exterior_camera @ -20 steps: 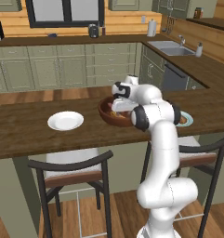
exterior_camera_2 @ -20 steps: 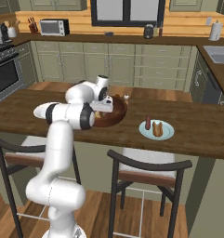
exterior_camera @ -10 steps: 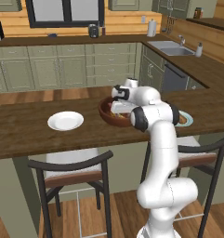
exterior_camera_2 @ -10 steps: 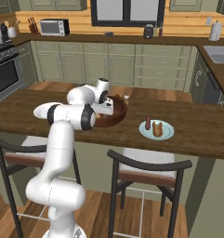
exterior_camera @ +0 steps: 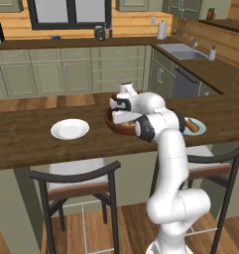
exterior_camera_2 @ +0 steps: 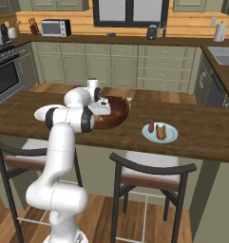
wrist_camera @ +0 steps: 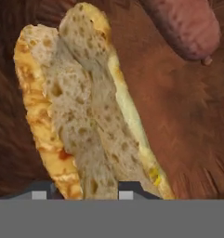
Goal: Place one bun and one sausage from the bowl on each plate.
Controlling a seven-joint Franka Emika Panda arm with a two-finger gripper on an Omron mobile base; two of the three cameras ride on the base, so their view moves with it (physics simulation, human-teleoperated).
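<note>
Claw (wrist_camera: 78, 193) down in bowl (wrist_camera: 178, 116), fingers astride bun (wrist_camera: 81, 107).

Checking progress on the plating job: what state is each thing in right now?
Bowl: on the counter, holds a bun and a sausage.
Bun: split, lying in the bowl, between the finger tips.
Sausage: lying in the bowl, apart from the bun.
White plate: bare.
Blue-rimmed plate: holds a bun and a sausage.
Gripper: down in the bowl, open astride the bun.
</note>
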